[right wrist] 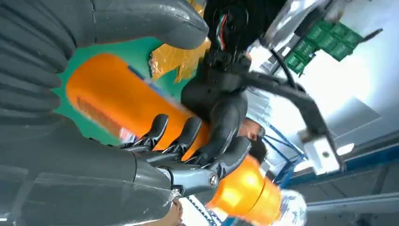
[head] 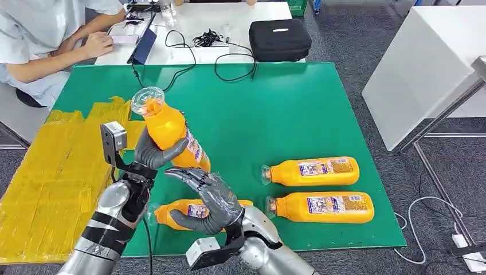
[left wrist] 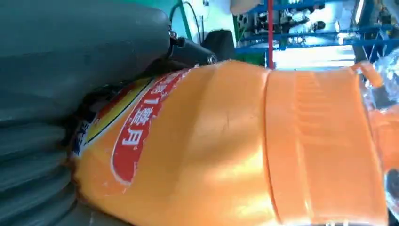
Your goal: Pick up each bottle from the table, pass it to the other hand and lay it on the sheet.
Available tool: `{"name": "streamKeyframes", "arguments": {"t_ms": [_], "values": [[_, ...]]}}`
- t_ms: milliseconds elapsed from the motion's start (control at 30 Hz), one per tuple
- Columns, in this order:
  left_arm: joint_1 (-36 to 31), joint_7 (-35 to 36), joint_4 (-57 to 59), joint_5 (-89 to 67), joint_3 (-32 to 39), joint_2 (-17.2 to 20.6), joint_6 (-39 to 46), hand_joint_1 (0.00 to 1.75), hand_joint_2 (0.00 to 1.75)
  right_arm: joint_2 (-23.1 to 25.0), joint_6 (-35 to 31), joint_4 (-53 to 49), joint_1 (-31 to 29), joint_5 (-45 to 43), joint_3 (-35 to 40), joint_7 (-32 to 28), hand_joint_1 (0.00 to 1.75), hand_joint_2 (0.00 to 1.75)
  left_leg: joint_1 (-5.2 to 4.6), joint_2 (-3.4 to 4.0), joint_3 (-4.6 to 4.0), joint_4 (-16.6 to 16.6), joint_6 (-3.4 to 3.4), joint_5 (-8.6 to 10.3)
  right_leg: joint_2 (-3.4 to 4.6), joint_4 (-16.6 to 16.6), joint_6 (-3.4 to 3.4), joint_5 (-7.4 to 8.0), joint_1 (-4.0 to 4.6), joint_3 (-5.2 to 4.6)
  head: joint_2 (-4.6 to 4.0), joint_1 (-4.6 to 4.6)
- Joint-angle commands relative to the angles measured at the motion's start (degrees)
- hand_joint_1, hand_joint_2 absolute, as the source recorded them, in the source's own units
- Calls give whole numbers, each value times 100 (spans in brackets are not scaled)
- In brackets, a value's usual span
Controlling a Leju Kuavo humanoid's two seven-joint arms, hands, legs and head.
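Above the green surface [head: 298,103], at about nine o'clock from its middle, an orange bottle [head: 166,129] stands raised and tilted, clear cap end up. The left hand [head: 153,153] grips it around the middle of the body; in the left wrist view the bottle's label sits tight against the grey palm. The right hand [head: 207,197] hovers just beside the bottle's base at its five o'clock, fingers spread and curved, holding nothing. Whether its fingertips [right wrist: 157,129] touch the bottle I cannot tell.

My reading is that the hand-over is either nearly finished or about to start; the stills alone do not say which way the bottle is going.

Three more bottles lie flat on the green surface: one [head: 177,212] at six o'clock, partly behind the right hand, and two [head: 315,171] [head: 324,206] side by side at four o'clock. The yellow sheet [head: 51,172], at nine o'clock along the surface's edge, carries no bottle that I can see. So no bottle looks delivered yet, and four remain to be laid down.

A person [head: 46,40] sits at eleven o'clock by a white desk [head: 229,17] with a black case [head: 279,39] on it.
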Motion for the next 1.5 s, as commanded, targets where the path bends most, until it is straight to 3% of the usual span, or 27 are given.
{"name": "streamKeyframes", "arguments": {"t_ms": [33, 500, 533, 567, 600, 667, 733, 867, 900, 933, 1133, 1233, 1267, 1433, 1500], "values": [[-207, 22, 331, 138, 142, -3, 5, 175, 175, -98, -37, 192, -147, 28, 243, 51, 175, 175, 1, 5, 14, -3, -5, -4, -1, -4, -2, -2, 1, 14, 0, -2], [-35, -3, 194, 296, 130, 20, 39, 175, 175, -62, -223, 105, -49, -71, 2, 105, 175, 175, 4, 5, 34, -1, -8, -13, -3, -5, -3, -11, 5, 36, 0, -2], [-38, -82, 161, 28, 132, 30, 357, 175, 175, -73, -286, -148, 68, -245, -140, 101, 113, 175, 2, 2, 23, -2, -6, -8, -4, -4, -2, -7, 3, 24, 0, -2], [-49, -162, 130, -297, 112, 78, 678, 175, 175, -101, -278, -389, 166, -407, -256, 164, 0, 175, 5, 4, 39, 0, -9, -16, -5, -4, -4, -13, 6, 41, 0, -2], [-38, -226, 76, -632, 102, 99, 1012, 175, 175, -175, -211, -711, 261, -594, -365, 199, 0, 175, 1, -1, 13, -1, -5, -5, -7, -2, -1, -5, 2, 15, 0, -2], [6, -394, -79, -2387, 88, 211, 2619, 175, 175, -405, -19, -1639, 578, -1048, -753, 463, 0, 175, 1, -6, 10, 1, -5, -5, -11, 0, -1, -7, 1, 13, 0, -2], [140, -226, -271, -3576, 273, 335, 3371, 175, 175, -684, 381, -2414, 814, -1409, -1139, 743, 0, 175, 4, -9, 33, 9, -9, -20, -18, 4, -3, -21, 5, 39, 0, -2], [165, -82, -370, -4550, 688, 539, 3700, 175, 175, -870, 651, -3235, 1242, -1789, -1912, 762, 0, 175, 5, -3, 46, 6, -9, -27, -14, 0, -4, -25, 6, 52, 0, -2], [140, -28, -385, -4796, 804, 614, 3768, 175, 175, -909, 670, -3412, 1337, -1852, -2073, 696, 0, 175, 0, -10, 15, 1, -5, -9, -15, -1, -1, -11, 1, 21, 0, 0], [116, 10, -400, -5032, 920, 667, 3807, 175, 175, -925, 751, -3542, 1421, -1939, -2206, 670, 0, 0, 5, -13, 50, 9, -12, -29, -22, 3, -4, -30, 7, 59, 0, 0], [50, 171, -308, -5721, 1040, 710, 4036, 175, 175, -890, 819, -3586, 1492, -1960, -2265, 644, 0, 0, 2, -16, 14, 2, -7, -9, -16, -1, -3, -11, 3, 20, 0, 0], [-83, 703, -183, -7101, 1225, 1146, 4240, 175, 175, -1094, 901, -3936, 1723, -2261, -2582, 551, 0, 0, 5, 2, 36, 5, -13, -22, -3, 1, -7, -17, 7, 36, 0, -2], [-166, 1009, -34, -7886, 1279, 1371, 4212, 175, 175, -1158, 947, -4032, 1812, -2367, -2734, 575, 0, 175, 5, -5, 15, 3, -9, -11, -13, -1, -4, -9, 6, 19, 0, -2], [-637, 1530, 721, -9655, 1045, 2212, 3487, 175, 175, -1410, 1620, -3893, 2057, -3059, -3508, 917, 0, 175, 7, 8, 24, 0, -10, -13, 0, -4, -5, -8, 9, 24, 0, -2], [-1077, 1564, 1250, -9928, 750, 2256, 3014, 175, 175, -1366, 1721, -3819, 2101, -3072, -3665, 898, 0, 175, 11, 6, 50, 1, -14, -21, -11, -4, -7, -19, 12, 51, 0, 0]]}}
